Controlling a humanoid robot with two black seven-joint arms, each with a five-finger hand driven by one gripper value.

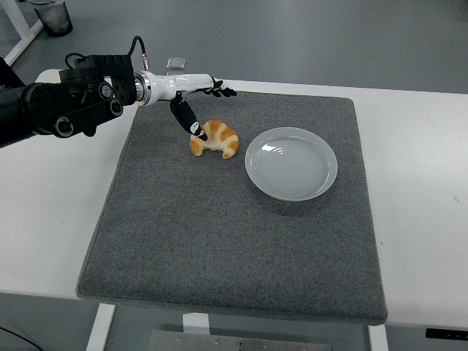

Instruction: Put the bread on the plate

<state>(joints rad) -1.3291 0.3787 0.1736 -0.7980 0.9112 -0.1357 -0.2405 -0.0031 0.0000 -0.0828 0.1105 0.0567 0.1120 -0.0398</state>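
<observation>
A golden croissant (pixel 216 139) lies on the grey mat (pixel 234 241), just left of an empty white plate (pixel 291 163). My left hand (pixel 199 102) reaches in from the left, hovering over the croissant's far left side. Its fingers (pixel 219 91) are spread past the bread and the thumb (pixel 186 117) points down at the croissant's left end; nothing is grasped. The right arm does not show.
The mat covers most of the white table (pixel 424 183). A small clear object (pixel 175 63) lies on the floor beyond the table's far edge. A bin (pixel 53 14) stands at the top left.
</observation>
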